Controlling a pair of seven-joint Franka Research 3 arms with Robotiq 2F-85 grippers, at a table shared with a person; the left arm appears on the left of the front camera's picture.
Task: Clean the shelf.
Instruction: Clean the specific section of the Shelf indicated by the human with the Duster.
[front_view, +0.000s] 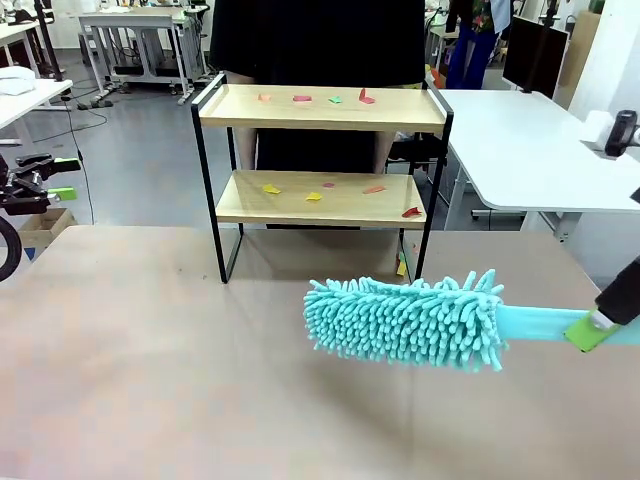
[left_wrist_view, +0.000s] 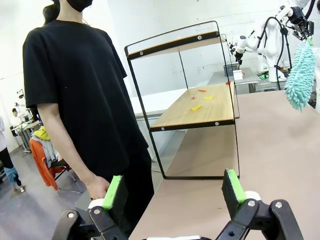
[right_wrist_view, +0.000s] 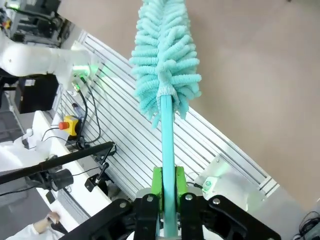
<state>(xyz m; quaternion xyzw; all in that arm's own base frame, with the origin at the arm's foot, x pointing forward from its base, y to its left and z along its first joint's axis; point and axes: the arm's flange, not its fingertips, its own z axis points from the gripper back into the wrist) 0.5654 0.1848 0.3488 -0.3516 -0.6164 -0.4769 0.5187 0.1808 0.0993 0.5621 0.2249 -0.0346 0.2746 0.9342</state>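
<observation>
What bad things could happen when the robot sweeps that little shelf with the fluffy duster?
1. The right gripper pinches the duster by its thin handle, far from the fluffy head, so pushing might twist it loose.
2. The shelf looks light; a hard sweep could shove or tip it.
3. The paper scraps might fly toward the person standing just behind the shelf, or fall off the boards.

The shelf (front_view: 320, 170) is placed at the far side of the table (front_view: 150, 380). Small scraps (front_view: 302, 98) are spread on both boards of the shelf. The duster (front_view: 405, 320) is held before the shelf, a little to its right, with the right gripper (front_view: 592, 330) at its handle, farther right. The left gripper (front_view: 62, 178) is seen well left of the shelf, and a person (front_view: 320, 40) just behind it.
</observation>
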